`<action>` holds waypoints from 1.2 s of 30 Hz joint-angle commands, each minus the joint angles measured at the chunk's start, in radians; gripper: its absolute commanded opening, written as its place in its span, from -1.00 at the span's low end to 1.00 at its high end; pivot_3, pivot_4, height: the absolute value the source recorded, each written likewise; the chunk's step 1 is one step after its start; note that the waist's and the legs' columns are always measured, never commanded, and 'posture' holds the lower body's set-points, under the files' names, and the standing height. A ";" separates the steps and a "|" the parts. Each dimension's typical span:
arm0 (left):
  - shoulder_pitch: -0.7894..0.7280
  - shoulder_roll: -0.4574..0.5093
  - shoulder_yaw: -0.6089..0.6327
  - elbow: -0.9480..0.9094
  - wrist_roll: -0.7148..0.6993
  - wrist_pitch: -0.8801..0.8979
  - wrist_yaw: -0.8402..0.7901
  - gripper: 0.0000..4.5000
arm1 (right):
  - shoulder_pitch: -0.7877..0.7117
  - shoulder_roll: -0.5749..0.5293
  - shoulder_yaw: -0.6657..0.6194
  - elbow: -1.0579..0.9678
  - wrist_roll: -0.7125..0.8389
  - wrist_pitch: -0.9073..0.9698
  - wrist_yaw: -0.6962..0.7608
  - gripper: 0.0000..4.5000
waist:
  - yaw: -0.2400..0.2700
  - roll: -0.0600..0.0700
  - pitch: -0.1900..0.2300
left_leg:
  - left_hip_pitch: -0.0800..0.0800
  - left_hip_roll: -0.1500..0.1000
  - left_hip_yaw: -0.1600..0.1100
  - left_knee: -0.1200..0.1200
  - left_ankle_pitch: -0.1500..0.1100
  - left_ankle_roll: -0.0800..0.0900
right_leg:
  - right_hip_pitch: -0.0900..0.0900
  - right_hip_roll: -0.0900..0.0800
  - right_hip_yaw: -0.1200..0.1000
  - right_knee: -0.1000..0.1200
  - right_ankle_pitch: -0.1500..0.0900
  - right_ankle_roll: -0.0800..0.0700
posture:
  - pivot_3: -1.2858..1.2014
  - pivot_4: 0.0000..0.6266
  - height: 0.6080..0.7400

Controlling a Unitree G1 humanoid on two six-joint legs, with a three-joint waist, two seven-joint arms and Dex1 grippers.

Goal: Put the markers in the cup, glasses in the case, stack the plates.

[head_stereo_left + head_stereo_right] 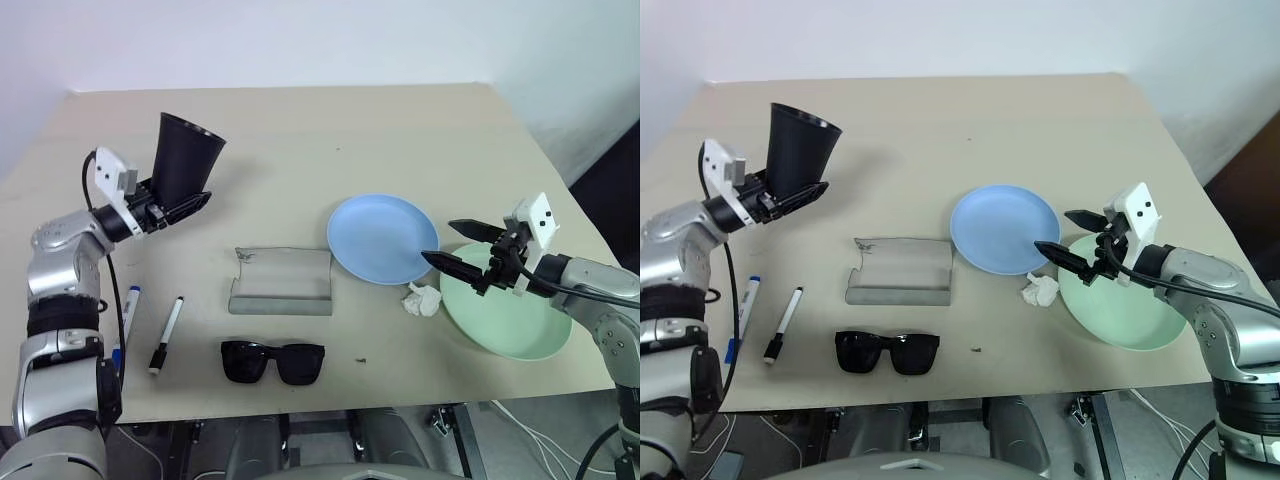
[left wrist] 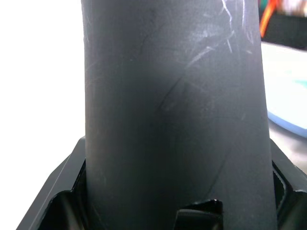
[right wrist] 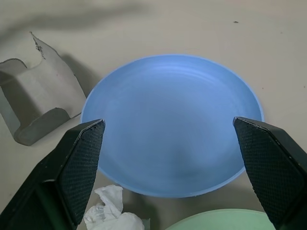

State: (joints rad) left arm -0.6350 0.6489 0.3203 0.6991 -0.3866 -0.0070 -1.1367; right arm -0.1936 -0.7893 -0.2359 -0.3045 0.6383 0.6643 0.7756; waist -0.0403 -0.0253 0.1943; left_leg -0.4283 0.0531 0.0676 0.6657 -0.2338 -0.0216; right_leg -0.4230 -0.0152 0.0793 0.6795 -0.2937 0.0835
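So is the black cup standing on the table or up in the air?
Up in the air. The left gripper holds the cup by its narrow base above the table, rim up.

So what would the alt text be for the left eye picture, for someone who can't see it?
The robot's left pincer holds a black cup above a beige table, while its open right pincer hovers by a light blue plate and a mint green plate. Sunglasses, a grey case, two markers and a tissue lie on the table.

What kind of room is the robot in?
Probably a plain test room or lab: a bare beige table against a white wall, with cables trailing on the floor underneath.
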 commanded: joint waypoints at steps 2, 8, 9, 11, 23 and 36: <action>0.003 -0.025 0.062 0.070 -0.033 -0.163 0.001 0.51 | -0.012 0.007 -0.008 -0.013 -0.009 -0.031 0.010 1.00 | 0.004 -0.001 0.000 | 0.000 0.000 0.000 0.001 0.001 0.001 | 0.001 0.000 0.000 0.000 0.001 -0.001 | 0.03 -0.52 0.92; 0.003 -0.042 0.049 0.216 0.001 -0.283 0.007 0.51 | -0.001 0.006 -0.007 -0.025 -0.022 -0.034 0.009 1.00 | 0.002 -0.002 -0.001 | 0.001 -0.001 0.002 0.002 0.002 0.002 | 0.001 -0.001 0.001 0.000 0.002 0.000 | 0.03 -0.52 0.92; 0.000 -0.040 0.042 0.238 0.012 -0.281 0.019 0.51 | 0.001 0.006 -0.008 -0.027 -0.024 -0.033 0.009 1.00 | 0.001 -0.002 -0.001 | 0.001 -0.001 0.002 0.002 0.002 0.002 | 0.001 -0.001 0.001 0.000 0.003 0.000 | 0.03 -0.52 0.92; -0.006 -0.038 0.035 0.270 0.021 -0.276 0.017 0.51 | 0.005 0.005 -0.009 -0.032 -0.030 -0.032 0.006 1.00 | 0.001 -0.002 -0.001 | 0.001 -0.001 0.002 0.002 0.002 0.002 | 0.001 -0.001 0.001 0.000 0.003 0.000 | 0.03 -0.52 0.92; 0.021 -0.036 -0.003 0.378 0.093 -0.316 0.028 0.51 | 0.039 0.009 -0.005 -0.054 -0.060 -0.045 -0.007 1.00 | 0.000 -0.002 -0.002 | 0.001 -0.001 0.002 0.001 0.002 0.002 | 0.001 -0.001 0.001 0.000 0.003 0.000 | 0.03 -0.52 0.92; 0.036 -0.036 0.003 0.390 0.094 -0.251 0.043 0.51 | 0.032 0.003 -0.010 -0.049 -0.074 -0.058 0.004 1.00 | -0.004 -0.001 -0.007 | 0.004 -0.001 0.002 0.001 0.002 0.002 | 0.002 -0.001 0.002 0.001 0.003 -0.001 | 0.03 -0.52 0.92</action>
State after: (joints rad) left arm -0.6215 0.6047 0.3263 1.0739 -0.2962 -0.2722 -1.1017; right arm -0.1528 -0.7801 -0.2317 -0.3218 0.5650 0.6293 0.7751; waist -0.0444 -0.0264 0.1875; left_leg -0.4246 0.0522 0.0699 0.6670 -0.2322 -0.0192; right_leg -0.4209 -0.0165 0.0810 0.6807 -0.2904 0.0830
